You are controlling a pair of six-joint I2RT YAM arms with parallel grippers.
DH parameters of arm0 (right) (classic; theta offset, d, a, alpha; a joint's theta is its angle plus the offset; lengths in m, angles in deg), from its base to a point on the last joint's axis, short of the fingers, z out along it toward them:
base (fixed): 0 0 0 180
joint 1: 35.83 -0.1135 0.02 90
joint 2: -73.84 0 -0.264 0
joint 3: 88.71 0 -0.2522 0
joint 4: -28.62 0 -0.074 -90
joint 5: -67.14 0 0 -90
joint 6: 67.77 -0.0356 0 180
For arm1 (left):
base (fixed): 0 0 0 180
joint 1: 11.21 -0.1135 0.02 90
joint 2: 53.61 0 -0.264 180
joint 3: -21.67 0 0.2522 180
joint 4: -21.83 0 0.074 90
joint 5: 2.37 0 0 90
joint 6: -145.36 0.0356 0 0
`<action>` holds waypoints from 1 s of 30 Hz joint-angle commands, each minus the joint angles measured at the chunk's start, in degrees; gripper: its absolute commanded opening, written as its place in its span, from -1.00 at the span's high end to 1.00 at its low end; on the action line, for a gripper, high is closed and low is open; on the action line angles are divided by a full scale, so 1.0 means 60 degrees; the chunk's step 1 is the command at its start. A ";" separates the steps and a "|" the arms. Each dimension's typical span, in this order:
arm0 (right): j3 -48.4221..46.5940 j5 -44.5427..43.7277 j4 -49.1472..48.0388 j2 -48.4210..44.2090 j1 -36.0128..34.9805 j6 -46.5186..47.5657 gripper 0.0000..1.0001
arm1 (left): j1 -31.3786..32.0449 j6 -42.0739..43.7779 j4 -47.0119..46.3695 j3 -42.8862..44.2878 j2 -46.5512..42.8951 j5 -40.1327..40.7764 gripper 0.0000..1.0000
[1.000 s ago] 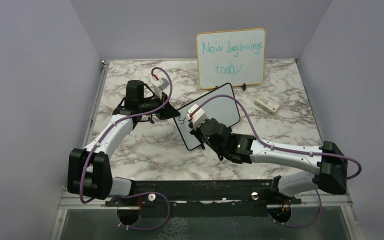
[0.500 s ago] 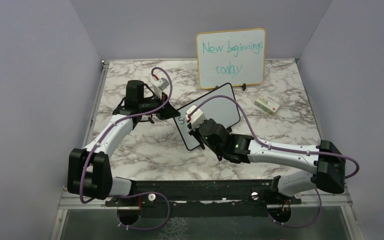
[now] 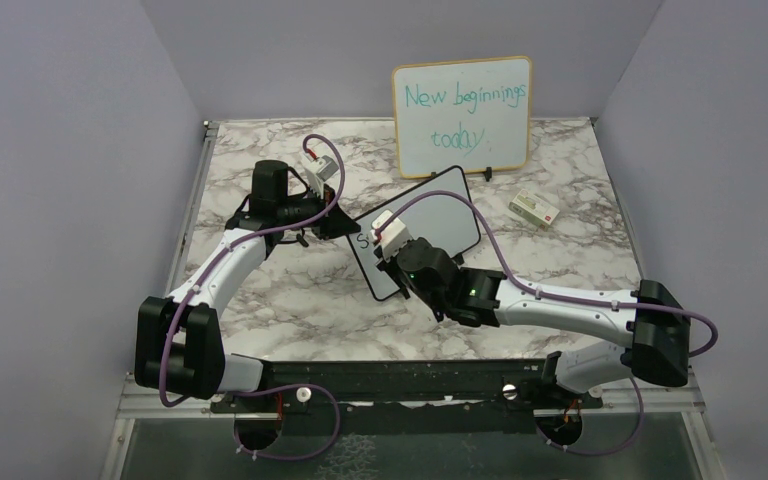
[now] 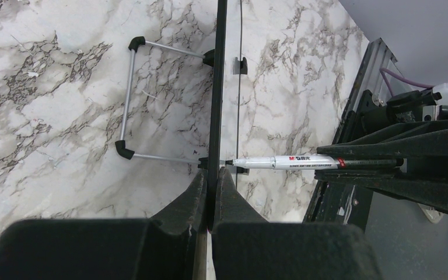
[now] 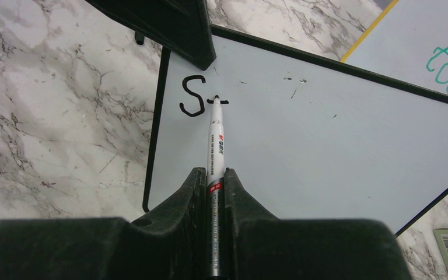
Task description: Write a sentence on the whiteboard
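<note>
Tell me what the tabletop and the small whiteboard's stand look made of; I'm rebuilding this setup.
The tabletop looks like marble-patterned laminate or stone, white with grey veins; which is unclear. The stand of the whiteboard looks like thin silvery metal wire with black end caps, perhaps rubber.

Whiteboard standing mid-scene, wood-framed board close behind, small box at right, open marble tabletop in front

Bright, even light with soft shadows; all views reasonably sharp.
</note>
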 commanded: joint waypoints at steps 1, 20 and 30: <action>-0.0119 -0.0033 0.0037 0.0098 0.0039 -0.0101 0.99 | 0.0181 0.0416 0.0841 -0.0113 0.0350 0.0684 1.00; 0.0096 0.0210 0.0725 -0.0041 0.0031 -0.0397 0.99 | 0.0195 0.0416 0.0833 -0.0098 0.0402 0.0664 1.00; 0.0167 0.0167 0.0774 -0.0093 0.0037 -0.0349 0.99 | 0.0196 0.0430 0.0863 -0.0098 0.0422 0.0670 1.00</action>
